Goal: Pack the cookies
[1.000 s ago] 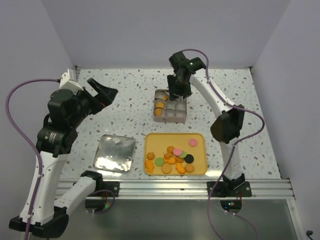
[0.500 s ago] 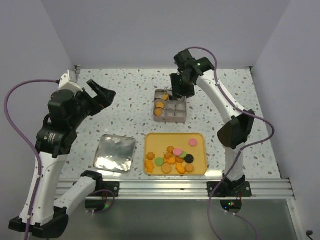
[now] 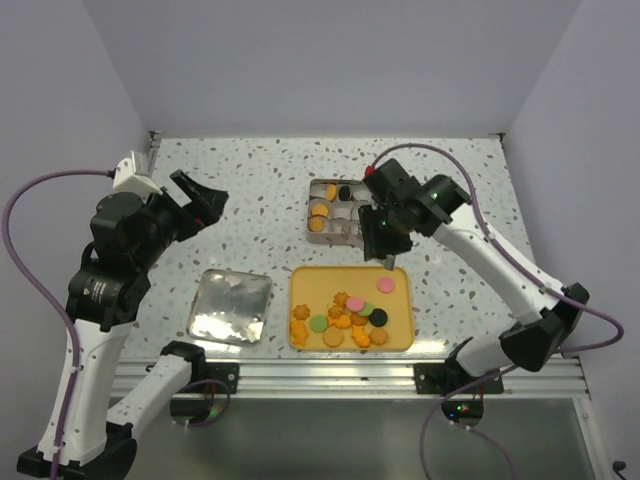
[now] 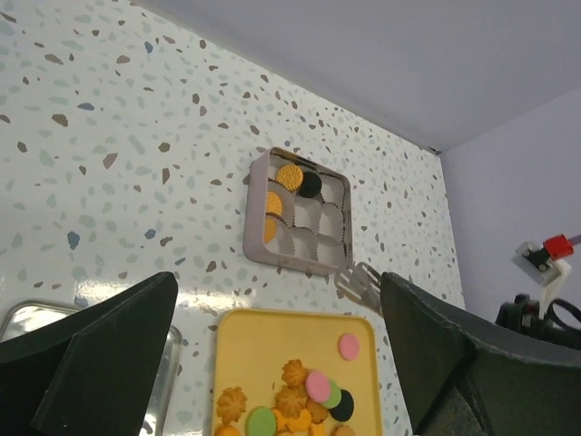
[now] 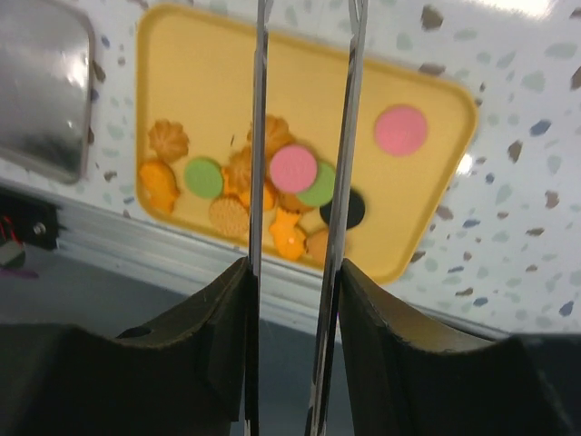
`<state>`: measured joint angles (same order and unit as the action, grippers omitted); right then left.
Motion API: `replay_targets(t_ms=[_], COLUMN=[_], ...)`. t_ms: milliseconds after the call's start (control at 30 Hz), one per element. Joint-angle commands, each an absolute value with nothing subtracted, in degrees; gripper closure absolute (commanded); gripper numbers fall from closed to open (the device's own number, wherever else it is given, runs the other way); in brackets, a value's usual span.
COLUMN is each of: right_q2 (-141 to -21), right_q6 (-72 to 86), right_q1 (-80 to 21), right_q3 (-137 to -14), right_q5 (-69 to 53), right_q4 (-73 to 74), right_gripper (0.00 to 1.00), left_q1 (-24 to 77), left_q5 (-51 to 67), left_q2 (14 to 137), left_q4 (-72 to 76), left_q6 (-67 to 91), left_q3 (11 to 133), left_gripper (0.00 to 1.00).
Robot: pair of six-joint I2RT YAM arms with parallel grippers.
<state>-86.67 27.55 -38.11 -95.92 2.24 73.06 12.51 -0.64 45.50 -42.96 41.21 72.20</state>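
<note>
Worktop (image 3: pixel 260 190): white, speckled like terrazzo, glossy.

Yellow tray (image 3: pixel 320 285): smooth plastic, rounded corners, at the near middle. It holds most of the cookies (image 3: pixel 345 318). They are orange flower shapes and rounds with ridged tops, plus flat green, pink and black discs, bunched at the near side. One pink disc (image 3: pixel 385 285) lies alone by the far right corner.

Box (image 4: pixel 259 254): grey, square, three by three cells with pleated white paper cups, just beyond the tray. Three orange rounds fill its left column, and one black disc (image 4: pixel 310 184) sits in the far middle cell. The other cups that show are bare.

Lid (image 3: pixel 230 305): shiny metal, rounded square, flat on the worktop left of the tray.

Left pincer (image 3: pixel 203 192): black, chunky, held high over the left side with its jaws spread wide and nothing in them.

Right pincer (image 5: pixel 306 109): two long thin metal blades with a narrow gap, and nothing between them where the wrist view shows them. The tips are over the tray's far edge, near the lone pink disc.

Versus one second ago: the right pincer was down over the box and has swung toward the tray, with the blade gap narrower. The black disc in the box is now uncovered. The left arm has barely shifted. The tray cookies are unchanged.
</note>
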Motion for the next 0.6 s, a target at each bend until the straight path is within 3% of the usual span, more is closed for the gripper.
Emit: replay_targets(t_ms=[0, 233, 567], right_q2=[-79.3, -67.9, -65.1], right_q6=[34.3, 40.2, 42.1], right_q1=[-43.4, -45.8, -47.8], right_q3=[-88.3, -73.8, -69.9], right_q5=[2.7, 2.4, 0.8], right_q4=[73.9, 74.8, 74.0], right_gripper=[0.56, 0.56, 0.53], left_q1=[12.7, 12.7, 12.7], left_q5=[-0.3, 2.9, 8.1], left_q2=[45.2, 43.9, 44.2], left_q4=[-43.7, -44.1, -45.2], left_q6=[39.2, 39.3, 39.6], left_q3=[70.7, 68.6, 66.9], left_gripper=[0.00, 0.00, 0.00])
